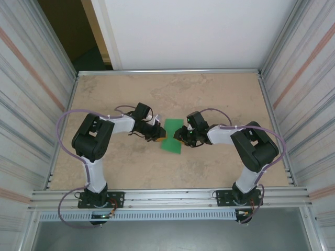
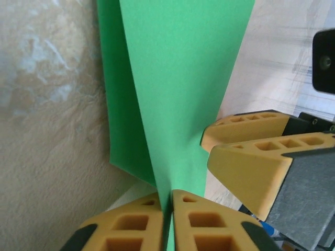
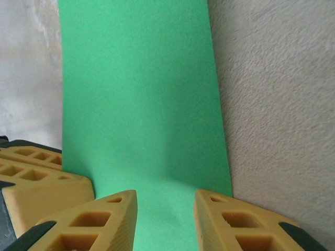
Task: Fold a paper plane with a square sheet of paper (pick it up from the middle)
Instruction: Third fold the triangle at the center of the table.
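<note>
Pinching the green sheet (image 2: 178, 78) at its left edge with the left gripper (image 2: 168, 196), hollow-celled yellow fingers (image 2: 131, 225) pressed together; straddling it from the right with the right gripper (image 3: 165, 196), jaws apart, clamping nothing. Lying mid-table between both, long axis near to far, thin, smooth, matte, seemingly doubled along a soft fold; beyond, mottled beige table (image 1: 209, 94).

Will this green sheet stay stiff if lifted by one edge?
Probably floppy: the green sheet curves away from the left gripper pinching its edge. Likely light and easily creased; it looks thin, already folded into two layers.
</note>
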### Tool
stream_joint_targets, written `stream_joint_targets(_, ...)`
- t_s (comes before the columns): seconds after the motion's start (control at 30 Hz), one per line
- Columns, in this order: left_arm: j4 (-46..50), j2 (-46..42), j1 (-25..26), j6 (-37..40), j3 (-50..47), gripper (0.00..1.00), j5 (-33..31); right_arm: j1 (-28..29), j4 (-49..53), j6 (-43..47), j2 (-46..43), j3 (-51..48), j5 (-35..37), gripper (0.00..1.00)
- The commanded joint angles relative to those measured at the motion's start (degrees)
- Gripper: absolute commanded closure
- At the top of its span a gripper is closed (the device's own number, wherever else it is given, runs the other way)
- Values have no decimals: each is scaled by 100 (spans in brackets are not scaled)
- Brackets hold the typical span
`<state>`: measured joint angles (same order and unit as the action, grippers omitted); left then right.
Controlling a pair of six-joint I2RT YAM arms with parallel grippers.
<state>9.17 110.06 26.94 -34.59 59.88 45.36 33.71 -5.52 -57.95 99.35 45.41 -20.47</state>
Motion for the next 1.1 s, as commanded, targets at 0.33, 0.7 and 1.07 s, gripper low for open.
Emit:
stream_joint_targets(0.33, -335, -352, -60, -878, -316, 100, -193, 480, 1255, 2633, -1226, 264, 1468, 31)
stream_joint_targets(0.7, -737, -751, 28, -2043, -650, 100, -587, 2073, 588, 4830, -1322, -34, 3139, 37)
stream_joint_targets(1.07, -707, -670, 38, -2275, -644, 100, -616, 2605, -756, 5772, -580, -434, 3758, 37)
